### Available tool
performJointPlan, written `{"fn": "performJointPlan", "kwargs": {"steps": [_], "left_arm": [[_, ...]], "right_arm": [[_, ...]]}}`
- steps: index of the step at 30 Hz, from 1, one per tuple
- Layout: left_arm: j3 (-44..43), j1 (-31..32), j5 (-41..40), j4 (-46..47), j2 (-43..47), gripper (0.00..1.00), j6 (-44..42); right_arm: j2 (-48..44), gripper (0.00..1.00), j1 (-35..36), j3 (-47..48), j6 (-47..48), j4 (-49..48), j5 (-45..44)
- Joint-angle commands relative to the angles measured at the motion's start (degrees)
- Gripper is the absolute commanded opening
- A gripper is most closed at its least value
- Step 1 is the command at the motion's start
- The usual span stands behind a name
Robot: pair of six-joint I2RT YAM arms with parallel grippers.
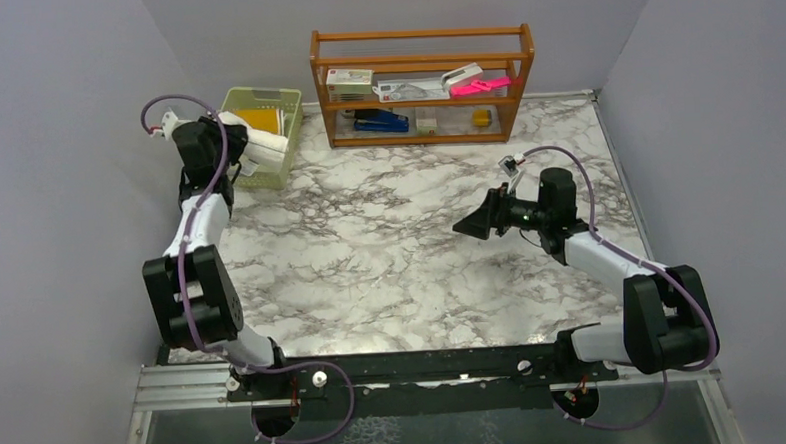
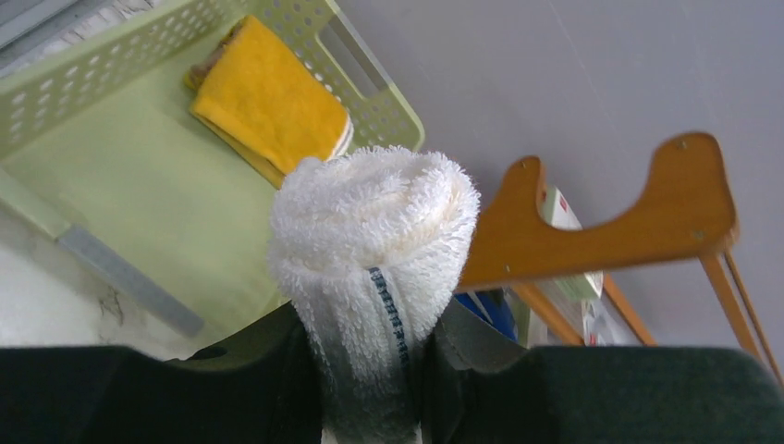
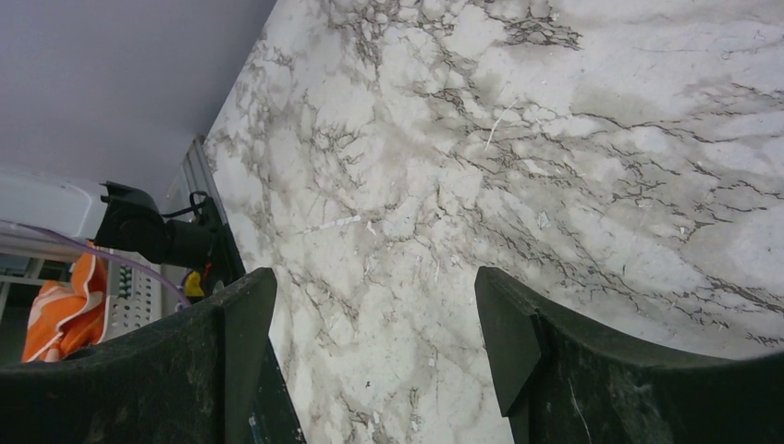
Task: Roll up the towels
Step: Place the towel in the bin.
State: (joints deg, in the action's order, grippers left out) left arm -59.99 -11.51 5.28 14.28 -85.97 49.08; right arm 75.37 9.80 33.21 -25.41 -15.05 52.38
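The left gripper [image 2: 370,370] was closed around one rolled white towel [image 2: 370,222], held beside the single green basket [image 2: 83,79], in which the second, yellow towel [image 2: 268,102] was seen lying near the far wall. One wooden rack [image 2: 647,213] was framed just behind. The right gripper [image 3: 374,342] was pictured spread wide over the marble table [image 3: 555,139], its gap shown only in its wrist view.

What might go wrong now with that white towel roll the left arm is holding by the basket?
The left pincer pinches the white towel roll at one end only, so it may unroll on release. It hangs near the rim of the green basket and the yellow towel; it might catch the rim or land on that towel.
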Motion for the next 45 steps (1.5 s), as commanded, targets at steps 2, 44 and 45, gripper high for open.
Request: {"fn": "performJointPlan", "kwargs": {"steps": [2, 44, 45], "left_arm": [[-8.04, -3.86, 4.2, 5.03, -11.84, 0.0, 5.84], [-43.7, 0.32, -11.4, -14.7, -51.85, 0.16, 9.97], [-43.84, 0.31, -11.45, -15.14, -51.75, 0.18, 9.86]], "right_arm": [[-2.13, 0.8, 0.39, -1.18, 0.4, -1.7, 1.67], [-0.5, 0.8, 0.39, -1.95, 1.15, -1.3, 3.08], [-0.42, 0.8, 0.39, -1.98, 1.1, -1.37, 3.08]]}}
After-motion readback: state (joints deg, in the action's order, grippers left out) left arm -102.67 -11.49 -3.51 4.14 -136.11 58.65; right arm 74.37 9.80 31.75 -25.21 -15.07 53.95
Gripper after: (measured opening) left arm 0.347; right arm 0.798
